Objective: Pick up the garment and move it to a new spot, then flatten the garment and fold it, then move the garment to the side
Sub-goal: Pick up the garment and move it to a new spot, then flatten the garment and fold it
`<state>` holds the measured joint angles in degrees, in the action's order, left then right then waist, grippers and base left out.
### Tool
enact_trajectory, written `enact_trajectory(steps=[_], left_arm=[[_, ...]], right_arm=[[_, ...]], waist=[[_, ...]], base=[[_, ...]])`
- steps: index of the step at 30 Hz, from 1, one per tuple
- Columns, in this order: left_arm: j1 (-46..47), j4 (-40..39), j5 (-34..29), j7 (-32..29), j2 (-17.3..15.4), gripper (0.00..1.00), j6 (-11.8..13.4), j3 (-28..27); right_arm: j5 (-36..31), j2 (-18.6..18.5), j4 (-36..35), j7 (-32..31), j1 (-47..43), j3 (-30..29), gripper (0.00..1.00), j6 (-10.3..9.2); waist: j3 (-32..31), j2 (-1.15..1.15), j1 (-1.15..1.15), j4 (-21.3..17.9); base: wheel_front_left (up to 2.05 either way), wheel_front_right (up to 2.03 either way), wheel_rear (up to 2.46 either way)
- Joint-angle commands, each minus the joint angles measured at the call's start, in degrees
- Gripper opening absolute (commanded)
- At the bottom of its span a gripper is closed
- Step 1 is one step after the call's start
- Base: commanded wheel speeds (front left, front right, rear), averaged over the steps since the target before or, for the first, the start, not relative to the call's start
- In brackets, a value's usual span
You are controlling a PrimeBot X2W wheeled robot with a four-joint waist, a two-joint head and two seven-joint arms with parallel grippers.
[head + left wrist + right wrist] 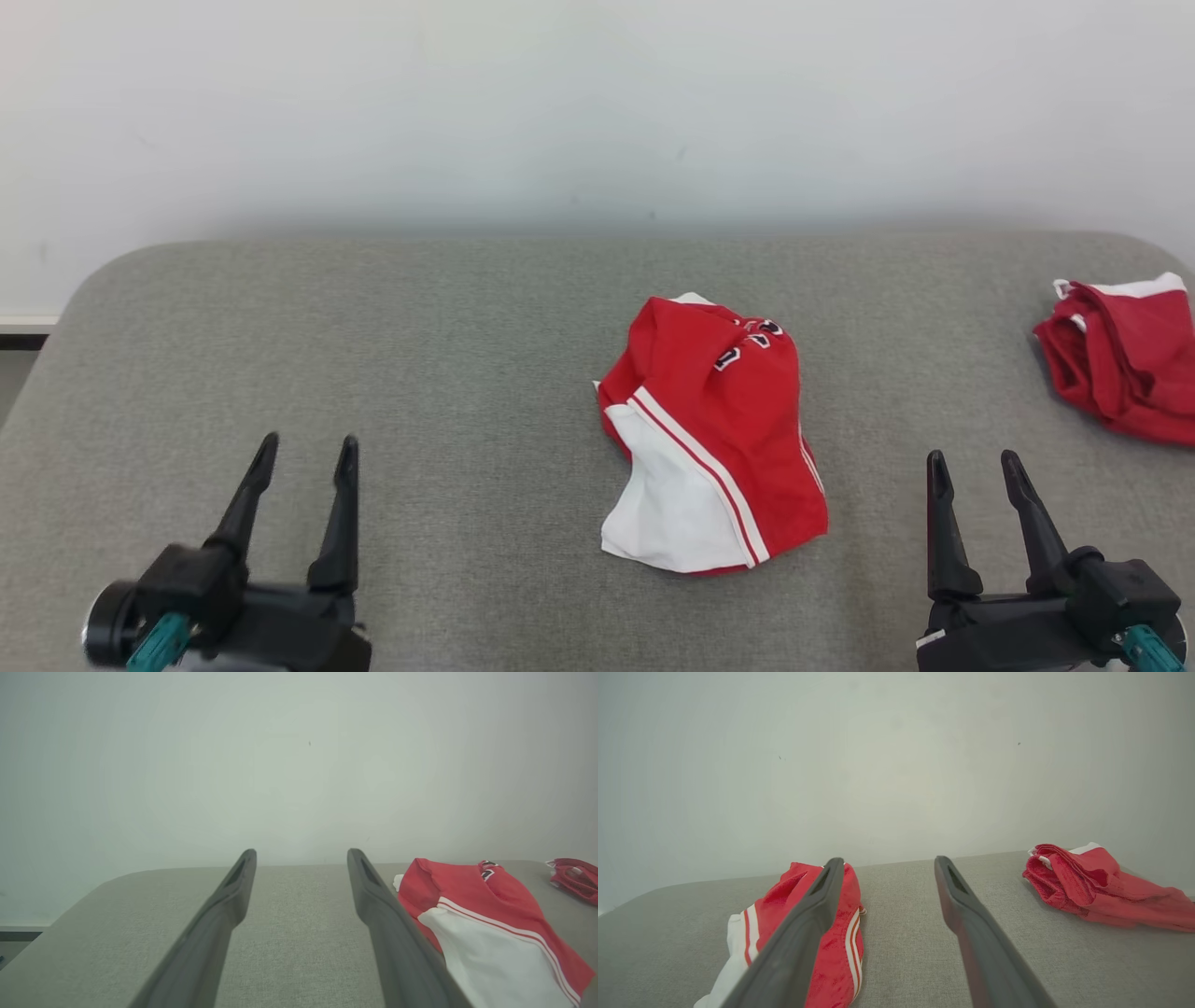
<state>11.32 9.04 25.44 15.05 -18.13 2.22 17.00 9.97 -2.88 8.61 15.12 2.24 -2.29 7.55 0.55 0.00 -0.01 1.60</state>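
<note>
Your left gripper point(309, 446) and right gripper point(974, 462) were both wide open, empty, neither touching the crumpled red-and-white fabric garment point(719, 411) lying between them.

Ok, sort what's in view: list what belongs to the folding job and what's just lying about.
Job: crumpled red-and-white garment, at the middle of the grey padded table.
Lying about: second red garment, bunched at the table's far right; pale wall behind.
</note>
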Motion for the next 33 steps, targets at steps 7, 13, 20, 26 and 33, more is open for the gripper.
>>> enact_trajectory(steps=[7, 13, 20, 26, 33], left_arm=[[-8.53, -3.22, -3.64, 0.16, 1.76, 1.0, -1.81, -6.29], [-12.59, -4.82, -6.52, 0.16, 4.83, 1.0, -3.59, -9.84], [-13.43, -4.62, -9.63, 0.17, 8.19, 1.0, -6.18, -12.71], [-12.91, -3.83, -11.34, 0.17, 9.62, 1.0, -7.66, -14.11], [-13.07, -3.15, -12.47, 0.17, 10.15, 1.0, -8.71, -14.84]], right_arm=[[-0.55, -0.01, 0.59, 0.02, -1.21, 0.19, 1.0, -0.15], [-0.52, 0.0, 1.2, 0.02, -2.11, 0.4, 1.0, -0.15], [-0.28, -0.01, 2.07, 0.02, -2.86, 0.6, 1.0, -0.15], [-0.22, 0.0, 2.51, 0.02, -3.09, 0.77, 1.0, -0.15], [-0.01, 0.0, 2.73, 0.02, -3.17, 0.91, 1.0, -0.16]], waist=[[-1.64, 0.0, 0.01, 2.89], [-1.99, 0.0, 0.01, 3.44], [-2.19, 0.0, 0.01, 3.65], [-2.03, 0.0, 0.01, 3.48], [-1.83, 0.0, 0.01, 3.37]], base=[[0.0, 0.0, 0.0], [0.0, 0.0, 0.0], [0.0, 0.0, 0.0], [0.0, 0.0, 0.0], [0.0, 0.0, 0.0]])
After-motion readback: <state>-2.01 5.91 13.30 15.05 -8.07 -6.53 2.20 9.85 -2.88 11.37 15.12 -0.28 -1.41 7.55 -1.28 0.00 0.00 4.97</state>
